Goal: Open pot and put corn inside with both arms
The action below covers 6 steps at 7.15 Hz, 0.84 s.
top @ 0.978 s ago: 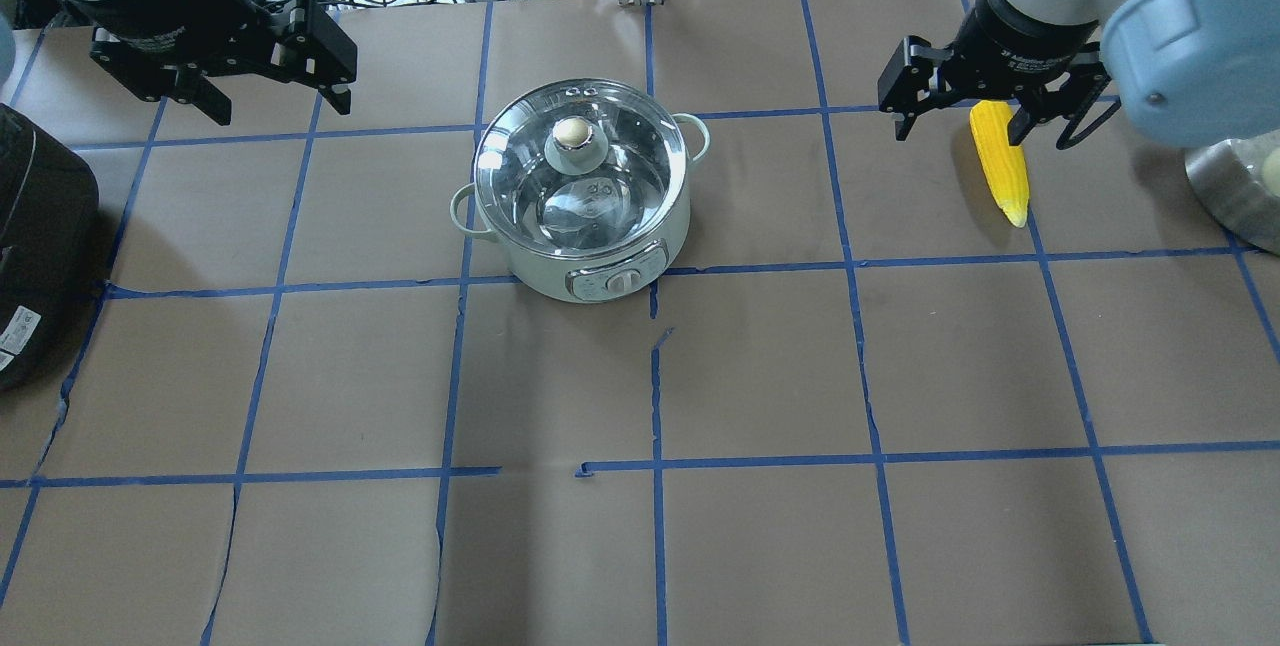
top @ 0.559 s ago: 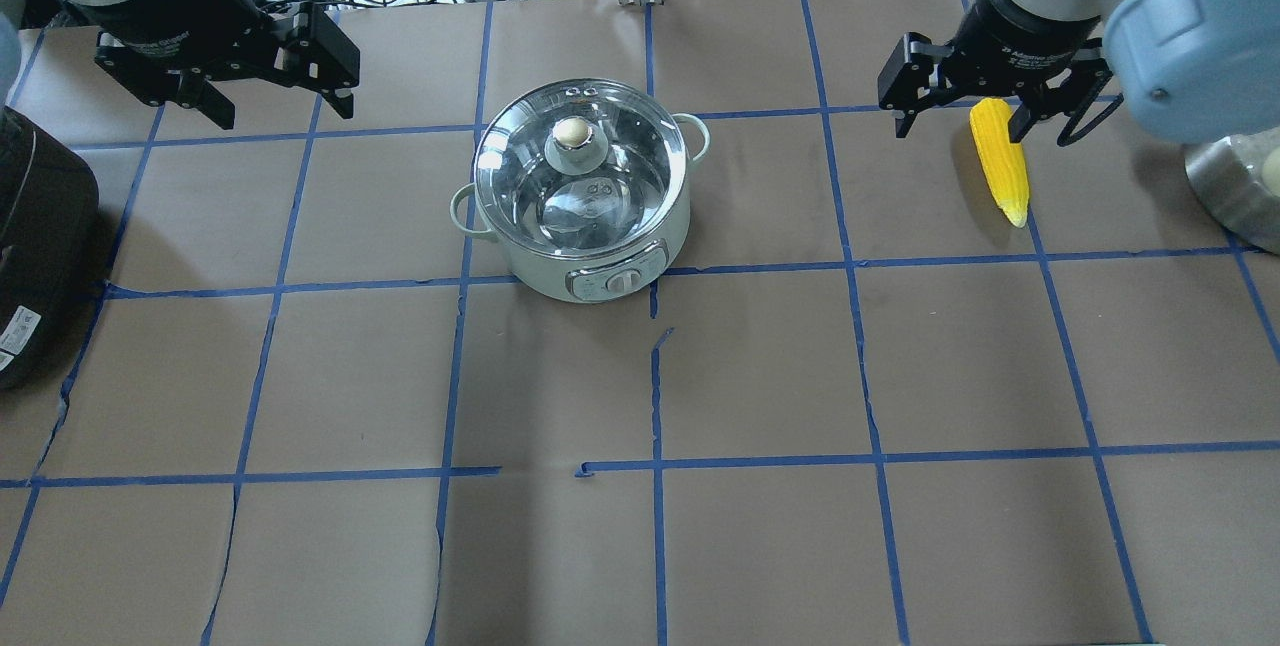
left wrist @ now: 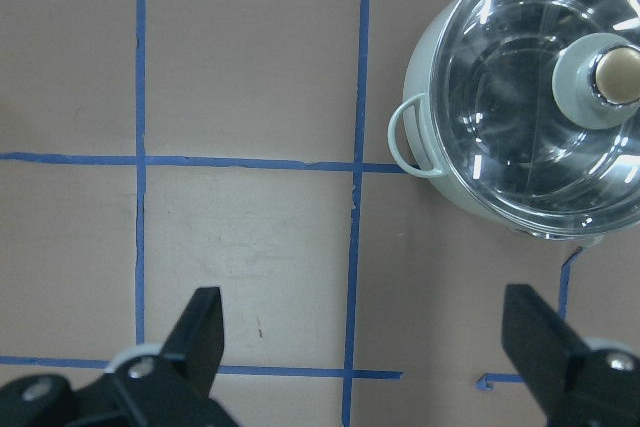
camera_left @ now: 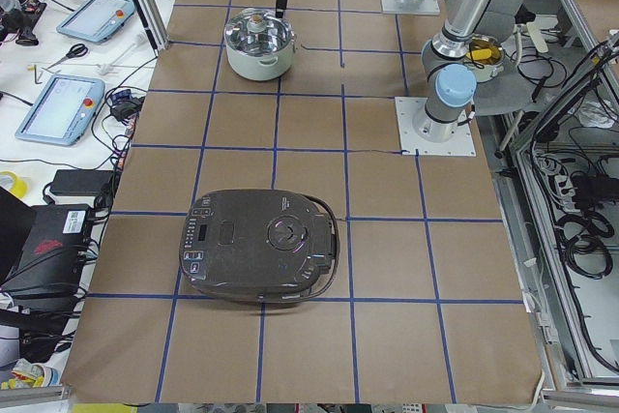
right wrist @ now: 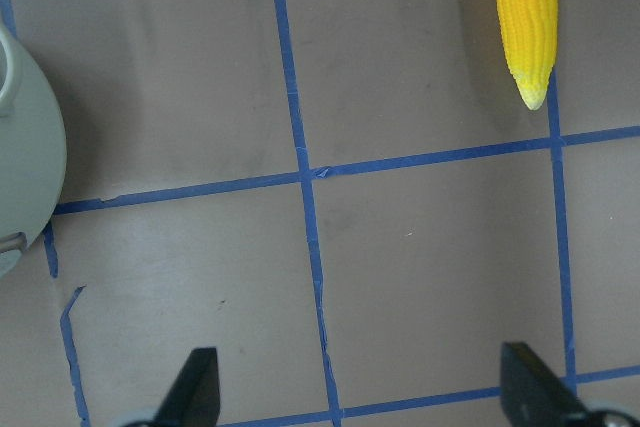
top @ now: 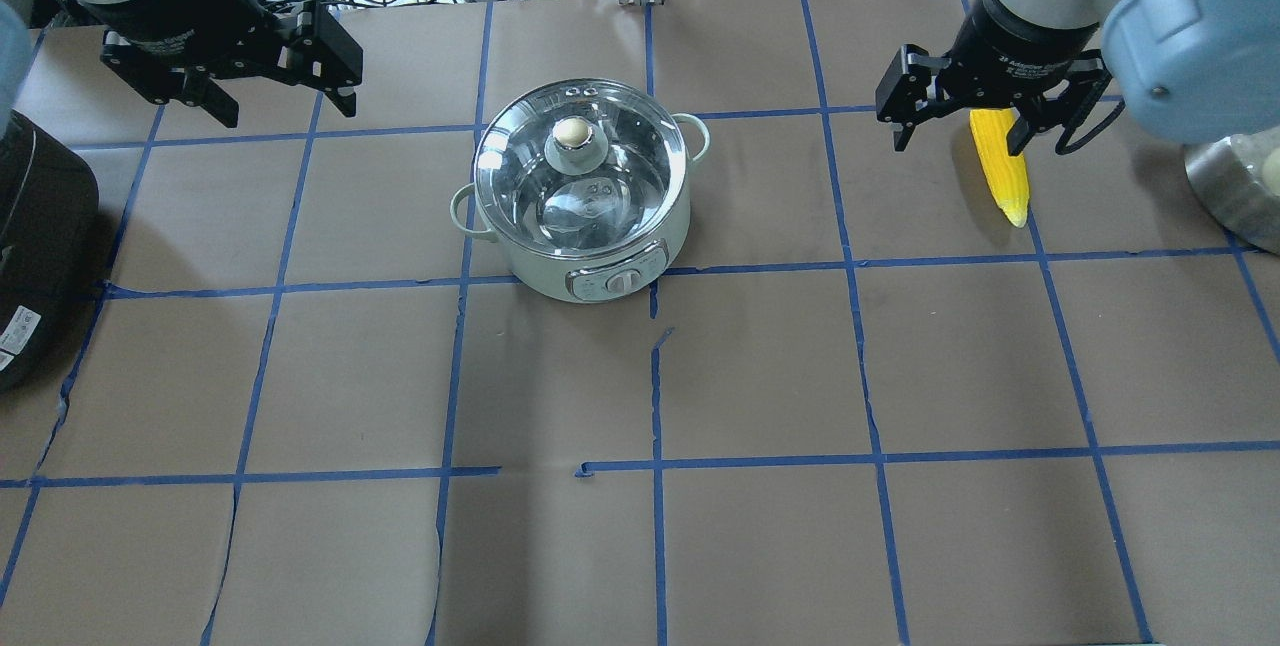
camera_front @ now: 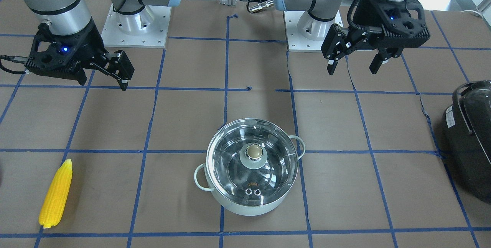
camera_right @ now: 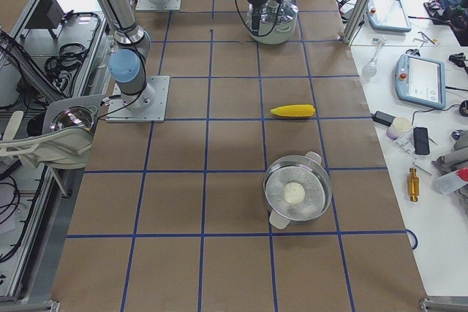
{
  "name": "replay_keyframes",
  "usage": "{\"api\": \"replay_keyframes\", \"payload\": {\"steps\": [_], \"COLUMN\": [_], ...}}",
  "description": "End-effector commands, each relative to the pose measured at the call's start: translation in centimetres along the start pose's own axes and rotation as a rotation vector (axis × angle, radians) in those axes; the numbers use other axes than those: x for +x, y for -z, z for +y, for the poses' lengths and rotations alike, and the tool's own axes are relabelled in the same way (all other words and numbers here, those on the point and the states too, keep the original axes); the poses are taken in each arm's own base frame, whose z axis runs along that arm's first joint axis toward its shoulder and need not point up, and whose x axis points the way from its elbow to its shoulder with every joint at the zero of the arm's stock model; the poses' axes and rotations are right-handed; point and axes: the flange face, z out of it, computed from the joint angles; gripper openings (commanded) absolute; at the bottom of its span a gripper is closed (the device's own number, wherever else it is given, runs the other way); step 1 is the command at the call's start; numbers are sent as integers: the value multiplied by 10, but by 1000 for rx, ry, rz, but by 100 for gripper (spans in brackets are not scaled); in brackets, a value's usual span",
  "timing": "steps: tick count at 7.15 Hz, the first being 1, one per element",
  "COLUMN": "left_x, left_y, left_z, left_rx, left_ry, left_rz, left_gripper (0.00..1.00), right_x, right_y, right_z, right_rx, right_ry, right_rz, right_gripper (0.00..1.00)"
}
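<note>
The mint-green pot stands in the middle of the table with its glass lid on and the gold knob on top. It also shows in the front view and in the left wrist view. The yellow corn lies flat to the pot's right; it also shows in the front view and the right wrist view. My left gripper is open and empty, up in the air left of the pot. My right gripper is open and empty, above the table beside the corn's thick end.
A big black appliance sits at the table's left edge. A steel pot with a white ball inside stands at the right edge. Cables and devices lie beyond the far table edge. Blue tape lines grid the brown table.
Both grippers have shifted only slightly and stay open. The right one now covers a bit more of the corn's thick end. Pot and corn have not moved.
</note>
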Motion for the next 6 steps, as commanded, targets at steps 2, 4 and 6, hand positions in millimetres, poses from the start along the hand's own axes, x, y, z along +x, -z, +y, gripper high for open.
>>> {"api": "replay_keyframes", "payload": {"steps": [2,4,6], "left_x": [59,123,147], "left_y": [-37,-115,-175], "left_z": [-87,-110,-106], "left_rx": [40,35,-21], "left_ry": [55,117,81], "left_rz": [36,57,34], "left_gripper": [100,100,100], "right_x": [8,29,75], "right_y": [-3,-25,-70], "right_z": [-4,-24,-72], "right_rx": [6,-25,8], "right_ry": [-4,-50,-93], "right_rz": [36,28,22], "right_gripper": [100,100,100]}}
